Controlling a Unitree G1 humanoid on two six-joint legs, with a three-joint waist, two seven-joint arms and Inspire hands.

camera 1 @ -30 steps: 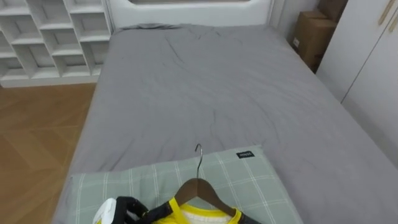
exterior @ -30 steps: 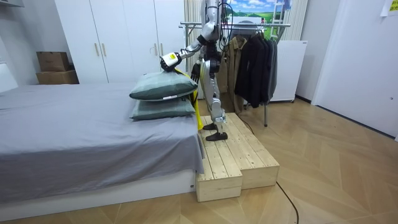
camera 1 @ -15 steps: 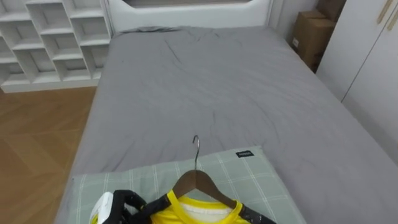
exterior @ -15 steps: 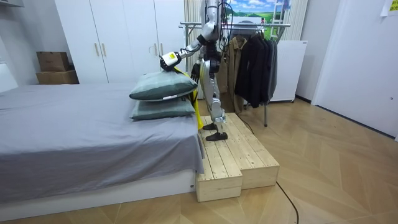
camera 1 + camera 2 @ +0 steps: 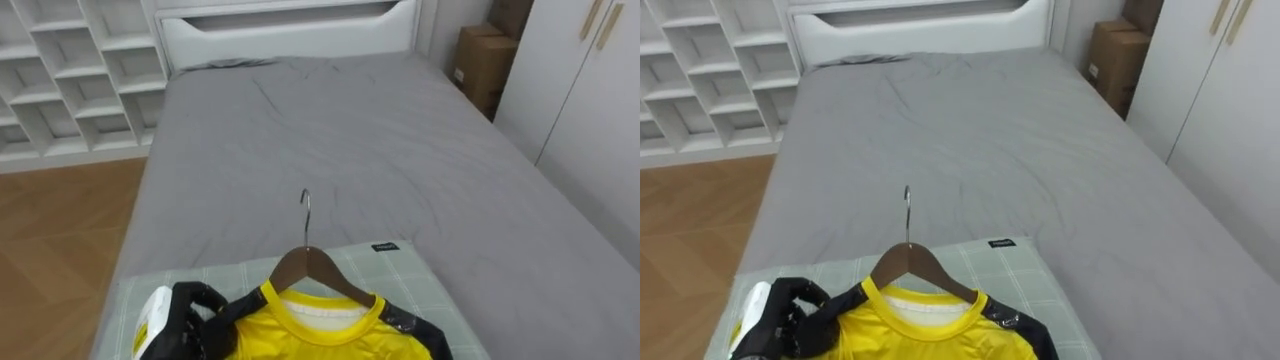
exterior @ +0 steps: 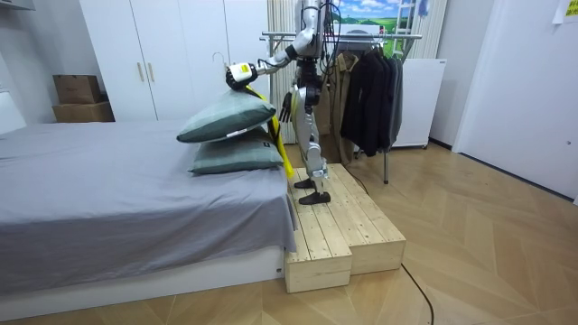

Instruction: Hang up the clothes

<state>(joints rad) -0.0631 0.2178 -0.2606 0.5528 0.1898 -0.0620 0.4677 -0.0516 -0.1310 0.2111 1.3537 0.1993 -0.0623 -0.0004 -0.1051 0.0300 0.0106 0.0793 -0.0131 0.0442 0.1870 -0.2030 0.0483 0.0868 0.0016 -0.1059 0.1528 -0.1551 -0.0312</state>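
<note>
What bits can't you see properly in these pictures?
Shirt: lower part cut off by the eye views' bottom edge.
Hanger: ends hidden under the shirt, eye views.
Left hand: partly cut off by the bottom edge, eye views.
Right hand: too small in the room view.

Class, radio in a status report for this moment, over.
Left hand clamped on yellow shirt, on its hanger. Right hand low by hip. Pillow directly beneath.

We find free room over the grey bed (image 5: 340, 150) beyond the near green pillow (image 5: 400, 275), where the hanger (image 5: 307, 262) hook stands up. Shelves (image 5: 70, 80) bound the far left, a cardboard box (image 5: 485, 65) and wardrobe (image 5: 590, 110) the right.
</note>
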